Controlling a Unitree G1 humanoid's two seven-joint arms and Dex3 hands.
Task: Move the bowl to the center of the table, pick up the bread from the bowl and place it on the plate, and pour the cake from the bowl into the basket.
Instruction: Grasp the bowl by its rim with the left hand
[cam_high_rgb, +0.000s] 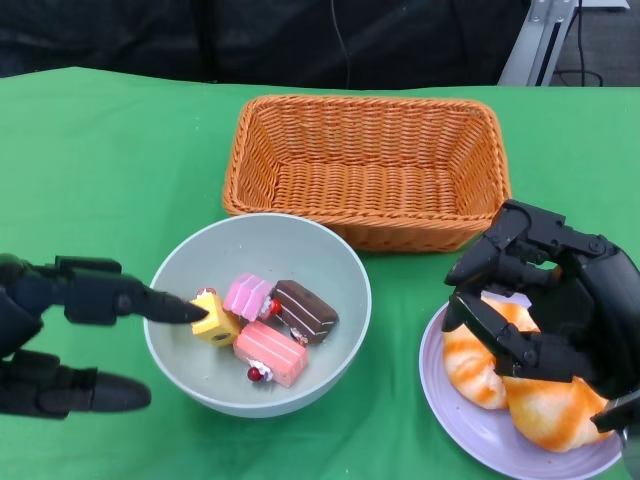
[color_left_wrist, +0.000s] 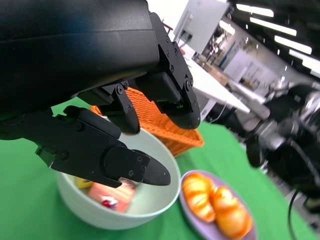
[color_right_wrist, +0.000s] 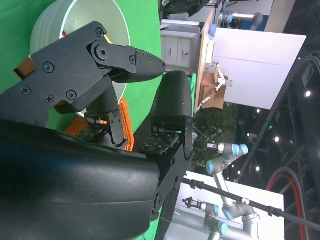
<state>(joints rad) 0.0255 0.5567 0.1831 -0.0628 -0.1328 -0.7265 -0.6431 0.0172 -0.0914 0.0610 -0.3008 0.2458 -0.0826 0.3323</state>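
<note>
Lilac-glazed and nearest on the right, the plate (cam_high_rgb: 480, 425) carries two orange bread rolls (cam_high_rgb: 535, 405), so the bread step looks done. The right hand (cam_high_rgb: 545, 300) hovers directly over them with its fingers nearly closed; whether any fingertip touches the nearer roll cannot be told, but nothing appears to be clasped.

Nearest on the left, the left hand (cam_high_rgb: 70, 330) lies beside the pale grey-green bowl (cam_high_rgb: 340, 262), one finger (cam_high_rgb: 160, 305) reaching over the rim toward the yellow cake piece (cam_high_rgb: 213, 318), another (cam_high_rgb: 95, 393) high above the cloth outside the wall. It is spread and holds nothing, though it looks placed to pinch the rim.

The bowl sits about mid-table on the green tablecloth (cam_high_rgb: 110, 170), with pink (cam_high_rgb: 250, 296), chocolate (cam_high_rgb: 305, 311) and salmon-pink (cam_high_rgb: 270, 353) cake pieces alongside the yellow one.

Farthest, the woven orange basket (cam_high_rgb: 300, 120) stands just behind the bowl, its front wall nearly at the bowl's rim.

Pouring remains, and the risks lie there. A pinch on one side of a smooth, rounded rim could slip as the bowl tips. The basket's front wall is high and close, so the bowl may knock it or spill cake short onto the cloth. The right hand, if it catches a roll while rising, could drag bread off the plate
</note>
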